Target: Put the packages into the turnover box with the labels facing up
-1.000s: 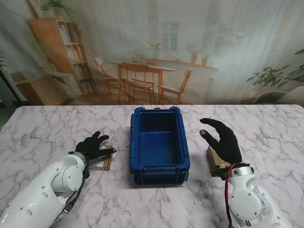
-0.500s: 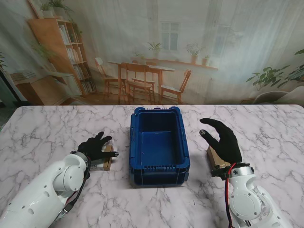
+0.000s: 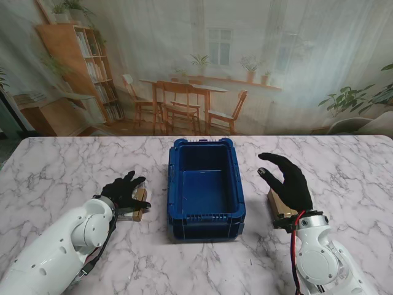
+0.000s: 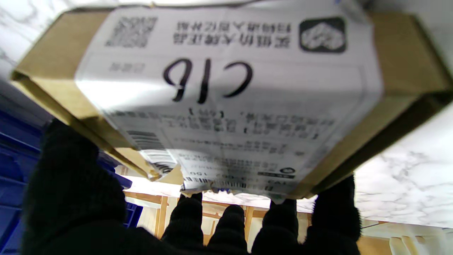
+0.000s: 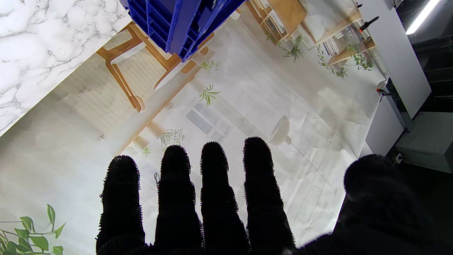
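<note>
On the table, left of the empty turnover box (image 3: 206, 184), my left hand (image 3: 123, 192) is closing its fingers around a package (image 4: 226, 95), label up. Beside the box's right wall, my right hand (image 3: 288, 182) is hovering with fingers spread, gripping nothing, above the second package (image 3: 277, 206). Nothing is boxed yet; both placements are remaining.

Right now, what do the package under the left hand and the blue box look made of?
Package: likely matte brown cardboard, going by its folded edges, with a white printed paper label. Turnover box: apparently rigid moulded plastic, slightly glossy blue, ribbed outer wall.
</note>
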